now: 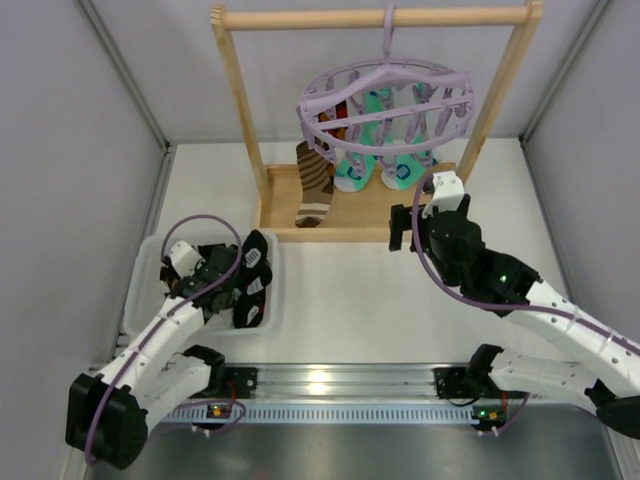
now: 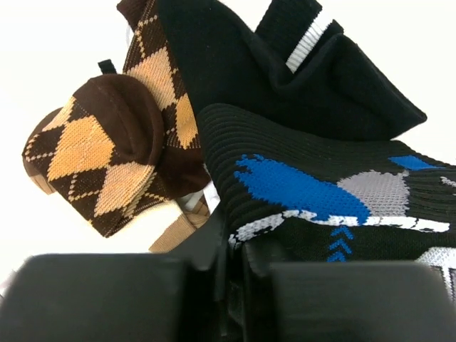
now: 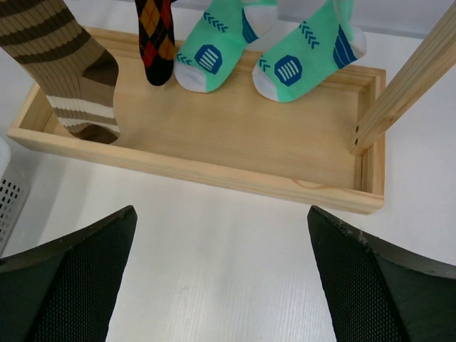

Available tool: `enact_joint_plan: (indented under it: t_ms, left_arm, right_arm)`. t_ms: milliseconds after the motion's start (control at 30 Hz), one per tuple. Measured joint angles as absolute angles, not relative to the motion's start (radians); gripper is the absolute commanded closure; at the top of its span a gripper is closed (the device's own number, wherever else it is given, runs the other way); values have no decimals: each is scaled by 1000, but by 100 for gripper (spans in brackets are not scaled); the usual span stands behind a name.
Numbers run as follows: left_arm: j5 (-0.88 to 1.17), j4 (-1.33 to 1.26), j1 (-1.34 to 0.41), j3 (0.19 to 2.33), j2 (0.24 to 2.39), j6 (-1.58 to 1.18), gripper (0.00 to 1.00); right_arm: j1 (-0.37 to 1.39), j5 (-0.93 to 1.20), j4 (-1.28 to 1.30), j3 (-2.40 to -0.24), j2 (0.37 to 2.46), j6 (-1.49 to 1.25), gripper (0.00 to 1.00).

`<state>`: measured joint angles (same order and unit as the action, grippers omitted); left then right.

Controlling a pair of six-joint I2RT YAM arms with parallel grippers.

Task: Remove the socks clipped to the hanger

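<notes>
From above, we see the hanger (image 1: 385,98) hanging on the wooden rack (image 1: 236,110), socks (image 1: 313,185) clipped beneath; the left gripper (image 1: 208,272) sits in the basket (image 1: 148,248). Left wrist: jaws pressed together, black sock (image 2: 299,128) at their tips. Right wrist: right gripper (image 3: 221,235) spread wide, holding nothing, short of the rack's tray (image 3: 214,178).

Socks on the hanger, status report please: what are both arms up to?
Left fingers shut on black sock in bin. Right fingers open, near hanger. Four socks hang clipped: striped, red-patterned, two mint. Nothing in the way.
</notes>
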<state>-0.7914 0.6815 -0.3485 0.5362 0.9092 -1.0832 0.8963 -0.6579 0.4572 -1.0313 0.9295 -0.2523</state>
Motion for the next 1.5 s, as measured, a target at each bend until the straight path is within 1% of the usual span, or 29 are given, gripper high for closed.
enact_joint_plan:
  t_ms: [33,67,100,233,400,533,633,800,867,1000,1200,1333,1400,1433,1467,1500]
  left_arm:
    - [-789,683,-348,536,903,-1079,59]
    - [-784,683,-348,536,890,-1070,14]
    - [-778,684,-348,536,870,-1061,2]
    - [-762,686,-348,544,731,-1036,2]
    - [-742,697,-348,608,570,-993,2]
    - [-710,702,-348,725,546,-933,1]
    - [-618,650,-347,792,577,-838,1]
    - [-260,351,-346,800,724,-619,1]
    - [-136,204,-346,765,774,-567,2]
    - [73,-179,-346,616,884,-482,1]
    - [252,-528,-346,606,1168,-415,2]
    - [322,-657,-346,644,1333,-389,2]
    - [348,-703,-346,685,1407,-381,4]
    - [361,-723,-346,707,1443,-376,7]
    - [374,-741,-346,731,1475,-372,15]
    - [385,-752,-346,750,1499,-369,20]
  right_arm:
    - [893,-652,456,-1027,933,-256,1]
    - [890,-646,456,-1021,938,-257,1]
    - [888,-637,457,-1018,942,-258,1]
    - [886,-624,456,-1009,944,-263,1]
    - [885,-621,457,-1009,943,-264,1]
    - [883,-620,457,-1009,936,-263,1]
    - [874,-620,457,-1009,921,-263,0]
    - [867,-598,452,-1005,876,-261,1]
    - [867,-564,432,-980,841,-255,1]
    - [867,-453,391,-908,741,-234,1]
    - [867,-330,381,-890,625,-199,1]
    - [867,-263,381,-890,575,-178,1]
    - [867,-231,381,-890,565,-169,1]
    - [867,-220,381,-890,562,-165,1]
    - [867,-207,382,-890,561,-159,0]
    - [867,-196,382,-890,558,-157,1]
